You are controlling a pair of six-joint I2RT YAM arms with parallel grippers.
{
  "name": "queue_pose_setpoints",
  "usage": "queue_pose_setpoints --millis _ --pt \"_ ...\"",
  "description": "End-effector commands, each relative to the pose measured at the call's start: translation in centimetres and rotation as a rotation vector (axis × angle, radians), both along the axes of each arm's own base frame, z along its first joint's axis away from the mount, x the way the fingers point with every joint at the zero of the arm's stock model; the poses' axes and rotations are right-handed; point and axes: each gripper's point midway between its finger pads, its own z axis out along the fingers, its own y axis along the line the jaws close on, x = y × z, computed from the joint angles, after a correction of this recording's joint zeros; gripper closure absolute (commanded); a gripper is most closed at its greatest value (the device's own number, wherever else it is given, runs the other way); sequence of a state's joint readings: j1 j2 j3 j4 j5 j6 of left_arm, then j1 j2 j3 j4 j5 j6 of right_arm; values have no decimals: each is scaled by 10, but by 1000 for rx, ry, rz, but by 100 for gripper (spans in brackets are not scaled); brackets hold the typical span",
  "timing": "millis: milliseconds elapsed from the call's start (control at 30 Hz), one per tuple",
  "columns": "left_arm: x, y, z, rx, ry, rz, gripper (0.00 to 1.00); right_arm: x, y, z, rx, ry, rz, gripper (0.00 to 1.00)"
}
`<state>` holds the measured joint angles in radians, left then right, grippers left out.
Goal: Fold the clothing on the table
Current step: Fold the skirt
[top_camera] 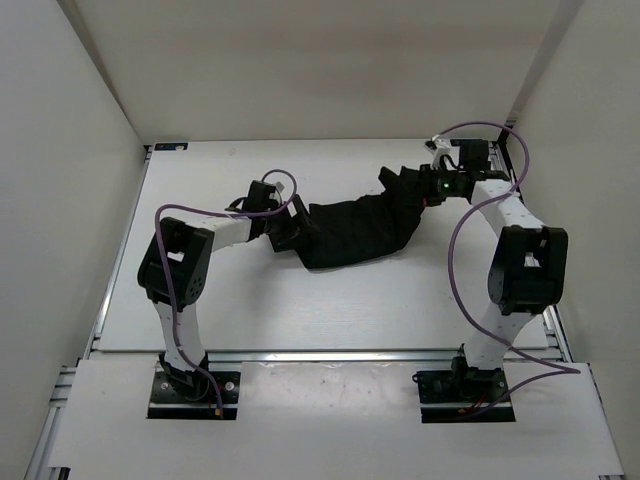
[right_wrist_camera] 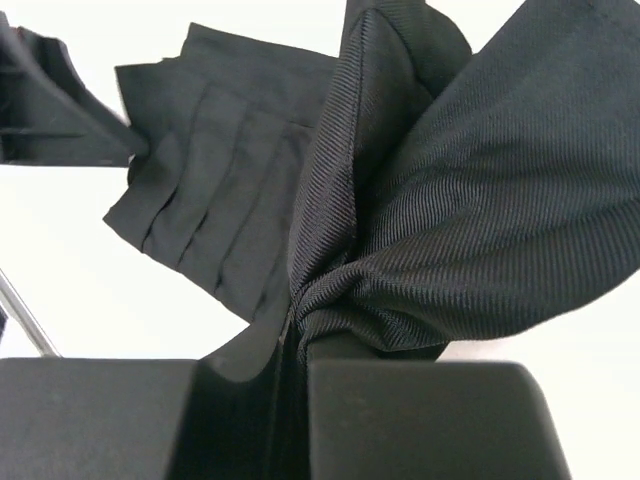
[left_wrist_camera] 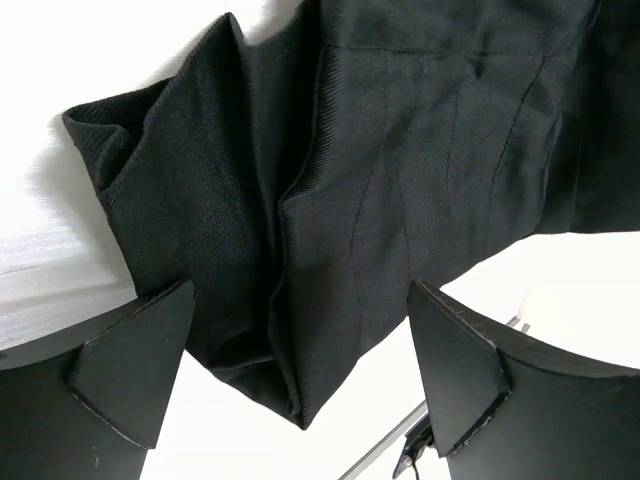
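Black pleated clothing (top_camera: 360, 228), bunched

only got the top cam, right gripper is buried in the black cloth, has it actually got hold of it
Observer: Yes, the right wrist view shows the right gripper shut on a bunched fold of the clothing.
Operator: and the left one, gripping too
Observer: No, the left gripper is open, its fingers either side of a fabric corner.
Operator: any pleats showing
Observer: Yes, parallel pleats on the spread part over the table, in the right wrist view.
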<state>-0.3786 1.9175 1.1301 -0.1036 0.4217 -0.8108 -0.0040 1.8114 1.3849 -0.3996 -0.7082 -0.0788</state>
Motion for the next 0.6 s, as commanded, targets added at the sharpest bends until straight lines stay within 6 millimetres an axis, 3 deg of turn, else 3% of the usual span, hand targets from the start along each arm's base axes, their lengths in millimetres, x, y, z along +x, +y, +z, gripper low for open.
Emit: queue_pose_setpoints --millis 0,267,333,433,567 --pt "-7 1 5 15 -28 -37 1 -5 20 35 -61 -162 95 100" --pt "-13 -9 -18 -17 21 -50 1 -24 75 61 -146 -300 232 100" --pt "-15 -9 -24 -14 30 -48 1 -35 96 54 -182 -314 278 100" --pt "-21 -12 -27 -32 43 -51 2 -47 112 38 -271 -337 300 100" --pt "-22 -15 -25 -49 26 -64 1 -55 127 40 -363 -414 282 100"
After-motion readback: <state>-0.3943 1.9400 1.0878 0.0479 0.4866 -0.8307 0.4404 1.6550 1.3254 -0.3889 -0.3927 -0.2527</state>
